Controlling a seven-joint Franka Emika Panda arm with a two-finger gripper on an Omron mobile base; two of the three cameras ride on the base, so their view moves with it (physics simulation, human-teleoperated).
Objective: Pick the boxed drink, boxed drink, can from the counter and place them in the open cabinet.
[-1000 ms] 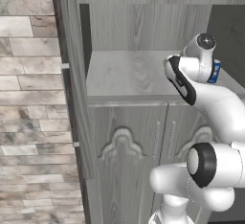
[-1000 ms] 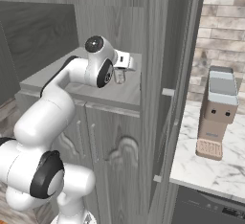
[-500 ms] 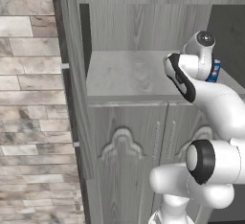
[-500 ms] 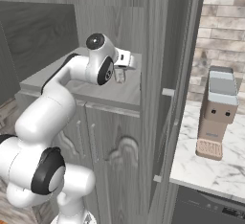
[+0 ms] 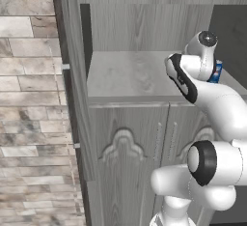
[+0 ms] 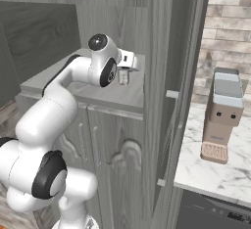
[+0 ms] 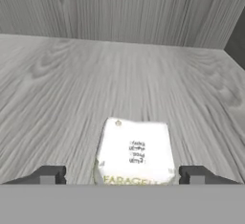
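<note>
On the open cabinet's (image 5: 130,75) shelf, the gripper (image 7: 122,175) stands with its fingertips (image 7: 48,175) spread apart, clear of each side of a boxed drink (image 7: 135,153) standing between them. Behind the arm, the blue thing in the left view is that same boxed drink.

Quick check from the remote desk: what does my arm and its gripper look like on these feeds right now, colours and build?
The arm is glossy white, built of rounded tubular links with dark grey-black rings and caps at the joints. The two-finger gripper has a white boxy body and two small dark, squared fingertips. No cables are visible.
</note>
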